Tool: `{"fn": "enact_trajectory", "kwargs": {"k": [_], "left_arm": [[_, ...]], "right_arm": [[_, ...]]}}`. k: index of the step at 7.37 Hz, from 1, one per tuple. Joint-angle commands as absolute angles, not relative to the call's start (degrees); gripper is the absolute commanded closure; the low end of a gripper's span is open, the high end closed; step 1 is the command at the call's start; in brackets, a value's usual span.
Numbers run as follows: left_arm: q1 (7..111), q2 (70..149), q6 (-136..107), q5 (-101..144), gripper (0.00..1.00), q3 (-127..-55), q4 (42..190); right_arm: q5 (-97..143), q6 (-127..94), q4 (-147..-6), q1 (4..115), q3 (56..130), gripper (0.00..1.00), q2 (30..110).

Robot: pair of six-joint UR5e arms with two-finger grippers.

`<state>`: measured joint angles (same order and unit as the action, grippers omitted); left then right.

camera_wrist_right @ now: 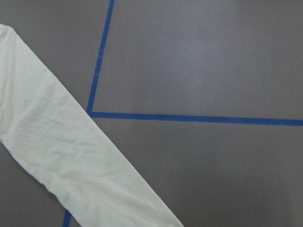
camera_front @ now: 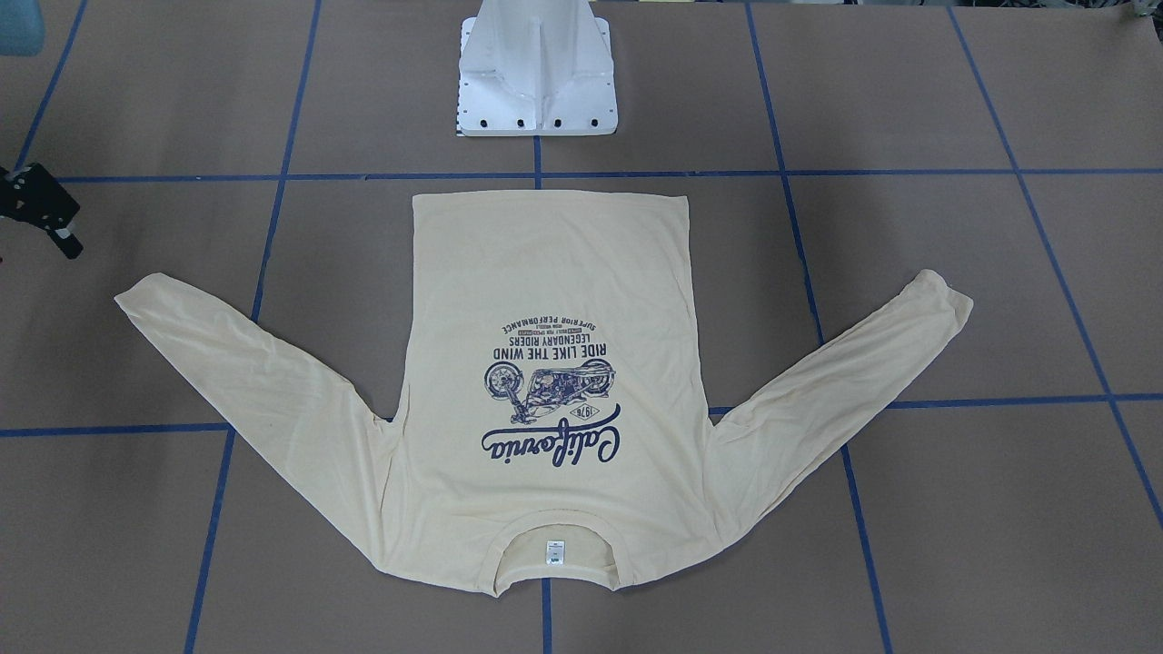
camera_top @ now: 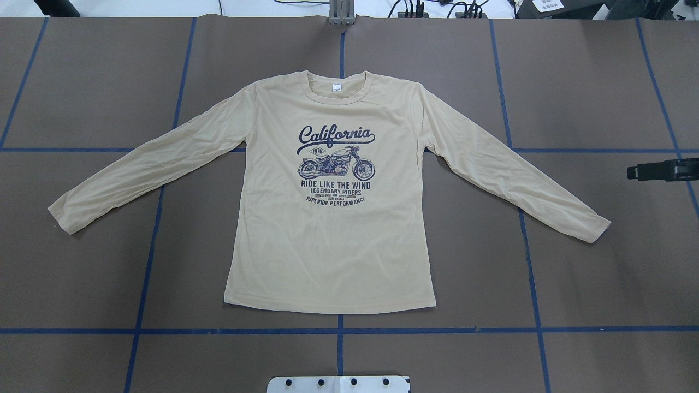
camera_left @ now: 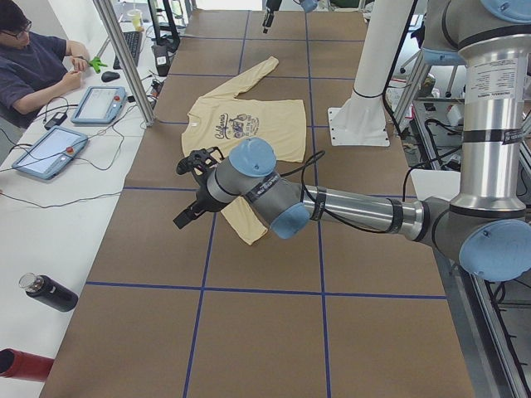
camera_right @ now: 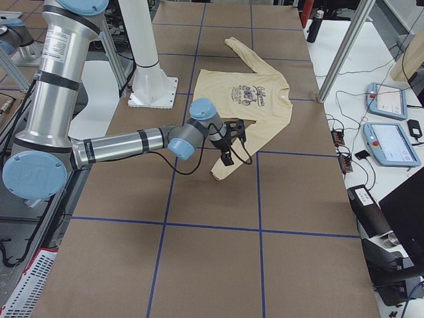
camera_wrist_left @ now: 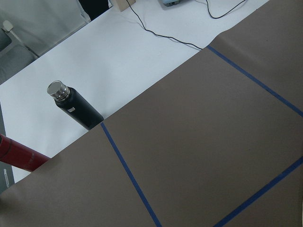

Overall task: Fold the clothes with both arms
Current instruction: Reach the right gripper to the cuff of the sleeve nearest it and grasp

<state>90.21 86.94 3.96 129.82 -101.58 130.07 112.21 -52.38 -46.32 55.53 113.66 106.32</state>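
Front-facing, shirt: the T-shirt lies flat and print-up on the table. Its hem is toward the white pedestal, and both sleeves are spread out at a slant.
Front-facing, right arm: the right gripper sits at the frame's edge, close to the nearer cuff. I cannot tell how its fingers stand.
Overhead: the navy print reads upright, and the neck label shows inside the collar. The right gripper is out beyond the cuff and touches no cloth.
Left side: the left gripper hangs above the table near the closer cuff. I cannot tell the state of its fingers. A person sits at the side desk.
Right side: the right gripper hangs over the table by the closer cuff.
Left wrist: brown table with blue tape lines. A dark bottle and a red cylinder stand on the white surface beside it.
Right wrist: one sleeve crosses the lower left corner, over the tape.
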Motion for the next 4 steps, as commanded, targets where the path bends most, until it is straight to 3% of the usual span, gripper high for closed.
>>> {"fn": "enact_trajectory", "kwargs": {"k": [1, 2, 4], "left_arm": [[90.2, 86.9, 4.1, 129.8, 0.00, -101.6, 130.2], [90.2, 86.9, 4.2, 129.8, 0.00, -101.8, 130.3], [90.2, 86.8, 4.2, 129.8, 0.00, -101.9, 130.3]], "right_arm": [[99.3, -59.5, -40.0, 44.0, 110.6, 0.09, 108.5], [97.3, -59.3, -35.7, 42.4, 107.2, 0.17, 108.3], [97.0, -58.8, -26.0, 41.9, 99.2, 0.23, 107.9]]}}
